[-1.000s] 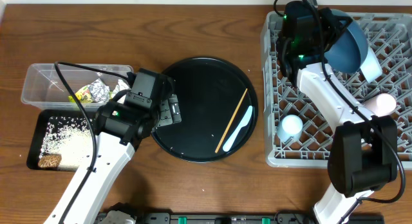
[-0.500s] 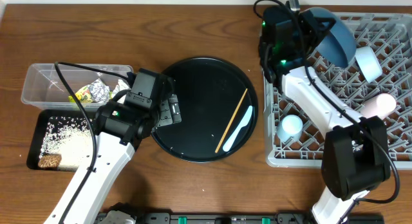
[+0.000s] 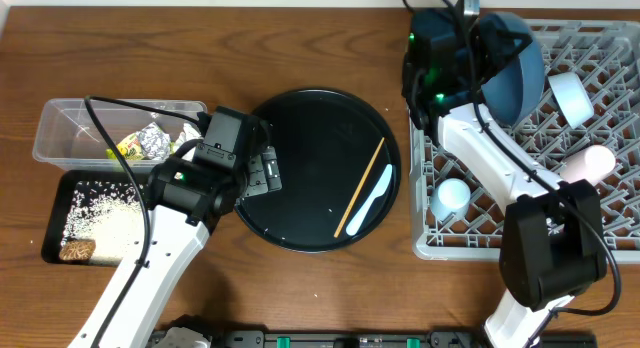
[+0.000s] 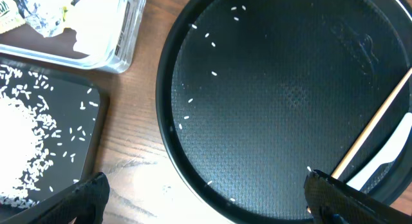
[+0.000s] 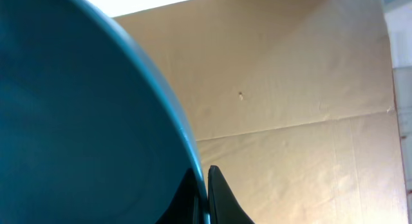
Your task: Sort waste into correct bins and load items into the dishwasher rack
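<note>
- Shallow black tray (image 3: 50, 238) is nearest, at the left. It holds a pile of white rice (image 3: 110, 223), with a brown food lump (image 3: 77, 251) in its near corner.
- Left gripper (image 3: 262, 173) is at the left rim of the round black tray (image 3: 300, 118). The fingers are spread wide with nothing between them.
- In the left wrist view, a few loose rice grains (image 4: 187, 118) lie scattered on the left half of the round tray.
- The wooden chopstick (image 3: 360, 188) lies diagonally on the right side of the round tray. The white plastic knife (image 3: 372, 203) lies just beside it, nearer the rim.
- The grey dishwasher rack (image 3: 480, 250) is on the right. The light blue cup (image 3: 452, 195) sits mouth-down near its near-left corner, and the pink cup (image 3: 598, 160) is at its right edge.
- The clear plastic tub (image 3: 60, 118) is just behind the shallow tray. It holds the yellow wrapper (image 3: 130, 146), the crumpled silver foil (image 3: 153, 140) and the crumpled white paper (image 3: 187, 136).
- The white bowl (image 3: 570, 93) stands on edge in the far right part of the rack.
- Right gripper (image 3: 480, 60) is over the rack's far-left corner, clamped on the rim of the dark blue plate (image 3: 515, 63).
- The plate is held on edge and tilted. I can't tell whether it touches the pegs.
- The right wrist view shows only the plate rim pinched at the finger and a beige background.
</note>
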Controlling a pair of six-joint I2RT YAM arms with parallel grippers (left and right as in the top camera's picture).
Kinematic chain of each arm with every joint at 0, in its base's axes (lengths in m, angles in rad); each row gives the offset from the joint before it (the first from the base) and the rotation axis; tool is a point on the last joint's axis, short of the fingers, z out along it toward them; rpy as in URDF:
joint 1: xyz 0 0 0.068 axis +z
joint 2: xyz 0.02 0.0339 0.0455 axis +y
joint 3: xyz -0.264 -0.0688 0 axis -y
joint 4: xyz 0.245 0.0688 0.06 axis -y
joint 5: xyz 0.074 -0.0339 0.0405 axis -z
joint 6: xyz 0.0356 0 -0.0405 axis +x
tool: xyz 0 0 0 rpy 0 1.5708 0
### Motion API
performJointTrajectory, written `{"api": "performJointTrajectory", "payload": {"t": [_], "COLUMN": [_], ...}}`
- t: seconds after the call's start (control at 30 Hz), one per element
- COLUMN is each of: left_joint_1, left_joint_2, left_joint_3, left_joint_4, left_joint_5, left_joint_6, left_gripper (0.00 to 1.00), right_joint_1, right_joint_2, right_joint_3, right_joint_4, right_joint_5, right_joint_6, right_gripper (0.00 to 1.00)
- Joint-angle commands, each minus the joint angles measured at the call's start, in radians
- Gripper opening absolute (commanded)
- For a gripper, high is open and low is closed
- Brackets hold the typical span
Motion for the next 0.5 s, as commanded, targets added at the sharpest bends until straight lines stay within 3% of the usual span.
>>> {"api": "performJointTrajectory", "payload": {"t": [0.0, 0.1, 0.17, 0.33, 0.47], "left_joint_1": [-0.002, -0.002, -0.002, -0.002, -0.002], "left_joint_2": [0.003, 0.003, 0.003, 0.003, 0.003], "left_joint_3": [-0.009, -0.009, -0.009, -0.009, -0.009], "left_joint_4": [-0.004, -0.004, -0.004, -0.004, -0.004], "left_joint_5": [-0.019, -0.019, -0.019, -0.019, -0.019], "left_joint_6": [0.006, 0.006, 0.006, 0.006, 0.006], "left_gripper": [0.98, 0.98, 0.98, 0.98, 0.98], "right_joint_1": [-0.045, -0.098, -0.137, -0.224, -0.246], "right_joint_2": [0.003, 0.001, -0.002, -0.005, -0.005], "right_joint_3": [0.008, 0.009, 0.009, 0.008, 0.008], "right_joint_4": [0.204, 0.552, 0.677, 0.639, 0.583], "right_joint_5": [0.028, 0.005, -0.002, 0.014, 0.022], "right_joint_6": [-0.266, -0.564, -0.649, -0.663, -0.593], "right_gripper": [0.01, 0.01, 0.01, 0.01, 0.01]}}
